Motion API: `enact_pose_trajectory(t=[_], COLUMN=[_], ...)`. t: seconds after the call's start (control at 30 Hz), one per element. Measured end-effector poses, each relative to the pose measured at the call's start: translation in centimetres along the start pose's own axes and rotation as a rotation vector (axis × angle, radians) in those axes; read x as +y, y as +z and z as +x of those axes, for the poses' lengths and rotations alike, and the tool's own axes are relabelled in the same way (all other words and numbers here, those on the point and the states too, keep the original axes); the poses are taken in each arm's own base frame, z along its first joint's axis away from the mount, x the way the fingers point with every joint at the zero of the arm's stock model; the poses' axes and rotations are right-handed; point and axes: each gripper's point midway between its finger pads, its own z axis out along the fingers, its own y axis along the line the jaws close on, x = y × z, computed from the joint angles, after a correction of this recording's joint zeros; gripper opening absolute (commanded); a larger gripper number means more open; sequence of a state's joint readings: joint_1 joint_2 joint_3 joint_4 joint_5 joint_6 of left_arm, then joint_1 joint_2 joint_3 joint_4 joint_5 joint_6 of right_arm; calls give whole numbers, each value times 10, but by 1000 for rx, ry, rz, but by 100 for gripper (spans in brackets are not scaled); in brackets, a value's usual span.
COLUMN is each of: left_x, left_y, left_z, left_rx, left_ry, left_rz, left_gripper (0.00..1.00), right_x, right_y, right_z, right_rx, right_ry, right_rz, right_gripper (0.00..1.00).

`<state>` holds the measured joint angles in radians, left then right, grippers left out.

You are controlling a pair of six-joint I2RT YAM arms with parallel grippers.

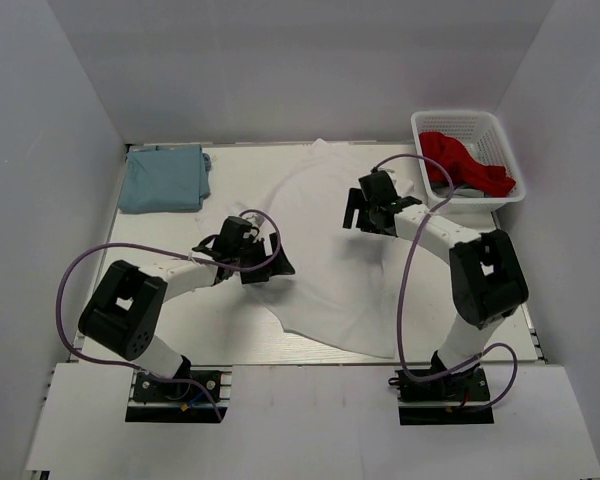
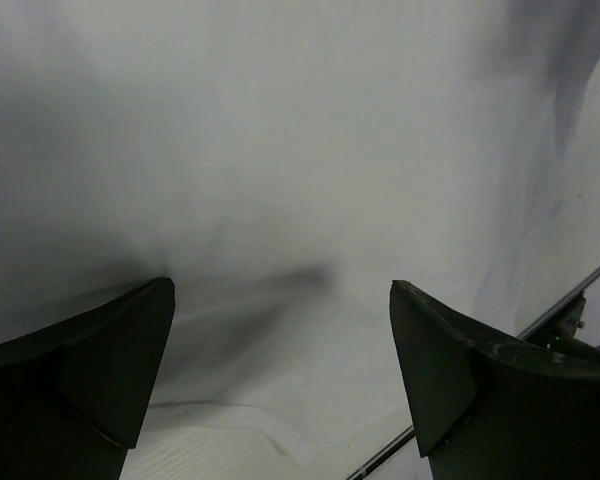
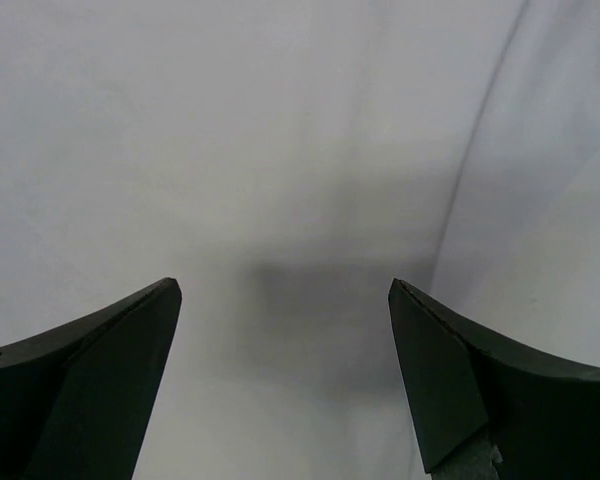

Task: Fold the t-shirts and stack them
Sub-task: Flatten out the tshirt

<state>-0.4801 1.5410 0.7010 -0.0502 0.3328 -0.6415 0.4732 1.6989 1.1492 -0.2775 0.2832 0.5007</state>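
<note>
**White t-shirt spread flat, both pairs of fingers wide above it**

The white t-shirt [image 1: 325, 275] is laid unfolded across the middle of the tabletop [image 1: 242, 338], its long axis running from the far edge to the near edge. The left fingers [image 2: 85, 375] are held wide over its left side, with an edge of the cloth just below them. The right fingers [image 3: 460, 380] are held wide over its right side, nearer the far edge. Nothing is gripped. The cloth lies directly beneath both, so a downward reach is judged necessary. The light blue t-shirt [image 1: 162, 178] is seen folded at the far left corner.
</note>
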Motion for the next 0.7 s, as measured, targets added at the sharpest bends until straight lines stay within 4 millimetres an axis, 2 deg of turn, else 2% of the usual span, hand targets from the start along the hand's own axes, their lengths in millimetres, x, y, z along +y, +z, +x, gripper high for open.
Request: enact_pose_trajectory(t=[0.17,0.47,0.53,0.6,0.7], left_x=[17,84,94,100,103], left_y=[-6,-31,-29,-22,-7], left_z=[-7,-36,-49,-71,-103], left_rx=[-36,-160,-171,-174,-186], left_ry=[-39,-90,-100,-100,-74], left_rz=[-114,-500,-557,-611,-637], left_gripper=[100,100,100,100,100], right_x=[-2,-6,-6,-9,-22], right_y=[29,51,51,46,25], right_z=[5,23,24,29,52], right_rx=[65,131,121,104,89], right_ry=[-23,-22,-4,24,86], right_rz=[-23,-55,-59,-64,-72], right_gripper=[90,90,90,90,90])
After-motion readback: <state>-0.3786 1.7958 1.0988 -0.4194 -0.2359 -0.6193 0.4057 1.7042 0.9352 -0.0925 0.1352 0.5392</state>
